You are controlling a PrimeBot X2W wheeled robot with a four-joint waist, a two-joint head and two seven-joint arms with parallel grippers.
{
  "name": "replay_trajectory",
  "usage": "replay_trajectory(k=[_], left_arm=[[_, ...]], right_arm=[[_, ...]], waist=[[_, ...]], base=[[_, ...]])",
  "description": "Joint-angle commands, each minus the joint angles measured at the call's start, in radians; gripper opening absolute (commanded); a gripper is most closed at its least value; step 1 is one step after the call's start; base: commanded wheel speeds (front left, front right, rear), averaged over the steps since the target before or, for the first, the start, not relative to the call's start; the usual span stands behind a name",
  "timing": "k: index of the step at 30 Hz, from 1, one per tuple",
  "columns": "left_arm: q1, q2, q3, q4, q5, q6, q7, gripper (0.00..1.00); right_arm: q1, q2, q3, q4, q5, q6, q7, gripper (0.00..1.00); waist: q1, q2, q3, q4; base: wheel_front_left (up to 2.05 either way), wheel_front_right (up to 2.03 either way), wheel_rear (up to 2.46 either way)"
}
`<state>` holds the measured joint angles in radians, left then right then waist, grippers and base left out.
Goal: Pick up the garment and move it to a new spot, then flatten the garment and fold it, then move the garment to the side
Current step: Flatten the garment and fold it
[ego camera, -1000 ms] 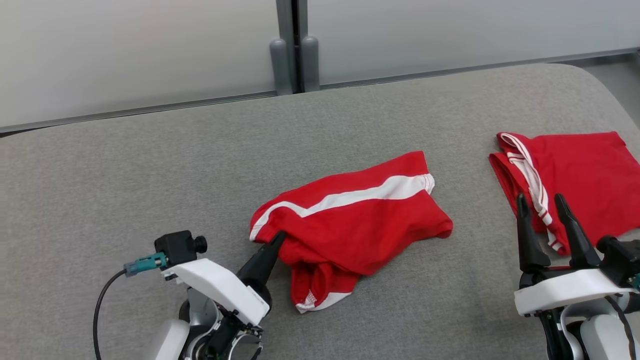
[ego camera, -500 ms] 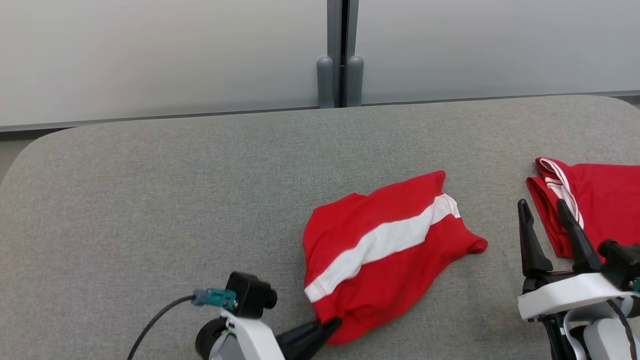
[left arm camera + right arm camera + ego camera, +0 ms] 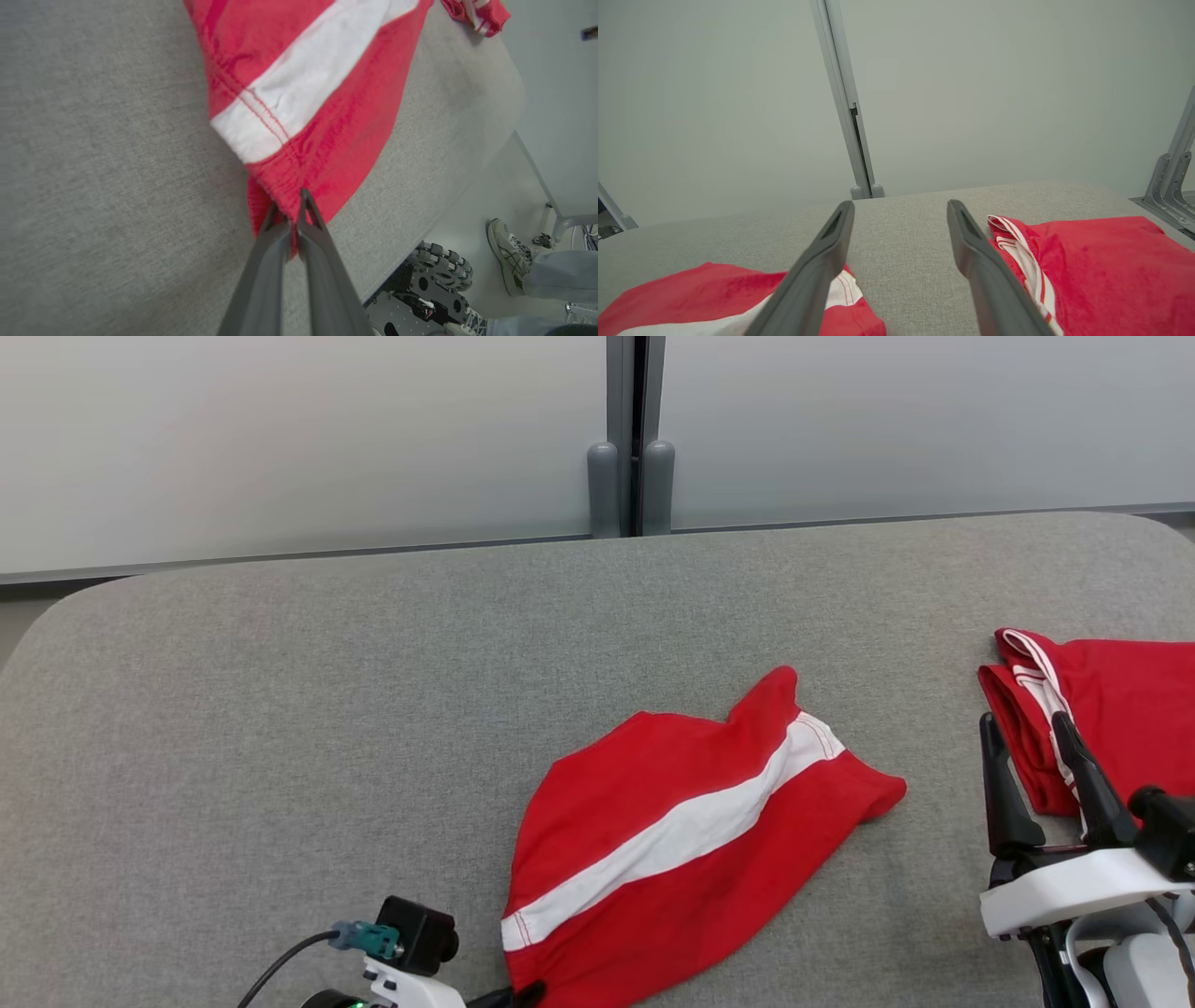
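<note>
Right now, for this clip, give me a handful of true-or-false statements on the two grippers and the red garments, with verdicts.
1. The left gripper is shut on an edge of the striped garment. True.
2. The right gripper holds the second red garment. False: its fingers are apart, with nothing between them.
3. The striped garment lies folded in a neat rectangle. False: it lies spread out, unfolded.
4. A person's shoe shows on the floor beside the table. True.
5. The two garments touch. False: bare grey table lies between them.
</note>
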<state>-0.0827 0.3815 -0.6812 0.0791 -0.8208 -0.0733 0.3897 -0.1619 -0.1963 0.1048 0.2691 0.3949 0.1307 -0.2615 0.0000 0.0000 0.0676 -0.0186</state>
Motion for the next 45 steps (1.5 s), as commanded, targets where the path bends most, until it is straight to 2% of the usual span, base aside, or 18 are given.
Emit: replay_trajectory(k=[1, 2, 3, 7, 13, 18, 21, 27, 32, 38, 45], left_arm=[[0.015, -0.007, 0.012, 0.017, -0.02, -0.003, -0.015, 0.47], [0.013, -0.003, 0.014, 0.027, -0.017, -0.004, -0.021, 0.98], [0.01, -0.001, 0.014, 0.036, -0.012, -0.003, -0.025, 1.0], [0.008, -0.011, 0.025, 0.038, -0.015, -0.002, -0.054, 1.0], [0.018, 0.028, 0.079, -0.017, 0.017, 0.047, -0.12, 1.0], [0.025, 0.047, 0.148, -0.075, 0.077, 0.124, -0.234, 1.0], [0.029, 0.031, 0.204, -0.084, 0.11, 0.182, -0.337, 1.0], [0.037, 0.018, 0.256, -0.073, 0.206, 0.278, -0.507, 1.0], [0.053, -0.005, 0.285, -0.058, 0.25, 0.334, -0.601, 1.0], [0.071, -0.048, 0.308, -0.076, 0.316, 0.361, -0.65, 1.0], [0.082, -0.088, 0.343, -0.041, 0.381, 0.329, -0.655, 1.0]], right_arm=[[0.008, -0.008, -0.004, 0.004, 0.003, 0.0, -0.005, 1.0], [0.009, -0.009, -0.004, 0.006, 0.003, 0.0, -0.005, 1.0], [0.011, -0.008, -0.002, 0.009, 0.003, 0.0, -0.005, 1.0], [0.015, -0.008, 0.0, 0.017, 0.005, 0.0, -0.005, 1.0], [0.026, -0.011, 0.001, 0.023, 0.004, 0.0, -0.005, 1.0], [0.033, -0.008, -0.001, 0.022, 0.003, 0.0, -0.005, 1.0], [0.034, -0.006, 0.002, 0.021, 0.001, 0.0, -0.005, 1.0], [0.035, -0.008, 0.006, 0.013, -0.002, 0.0, -0.003, 1.0], [0.042, -0.003, 0.006, 0.009, -0.003, 0.0, 0.001, 1.0], [0.065, 0.004, -0.007, 0.008, -0.009, 0.0, 0.001, 1.0], [0.05, 0.013, 0.01, -0.003, -0.021, 0.0, 0.001, 1.0]], waist=[[0.0, 0.0, -0.002, 0.0], [0.0, 0.0, -0.004, 0.0], [0.0, 0.0, -0.006, -0.001], [0.0, 0.0, -0.016, 0.001], [0.0, 0.0, -0.041, 0.01], [0.0, 0.0, -0.055, 0.021], [0.0, 0.0, -0.062, 0.027], [0.0, 0.0, -0.074, 0.029], [0.0, 0.0, -0.082, 0.025], [0.0, 0.0, -0.086, 0.024], [0.0, 0.0, -0.079, 0.016]], base=[[0.0, 0.0, 0.0], [0.0, 0.0, 0.0], [0.0, 0.0, 0.0], [0.0, 0.0, 0.0], [0.0, 0.0, 0.0], [0.0, 0.0, 0.0], [0.0, 0.0, 0.0], [0.0, 0.0, 0.0], [0.0, 0.0, 0.0], [0.0, 0.0, 0.0], [0.0, 0.0, 0.0]])
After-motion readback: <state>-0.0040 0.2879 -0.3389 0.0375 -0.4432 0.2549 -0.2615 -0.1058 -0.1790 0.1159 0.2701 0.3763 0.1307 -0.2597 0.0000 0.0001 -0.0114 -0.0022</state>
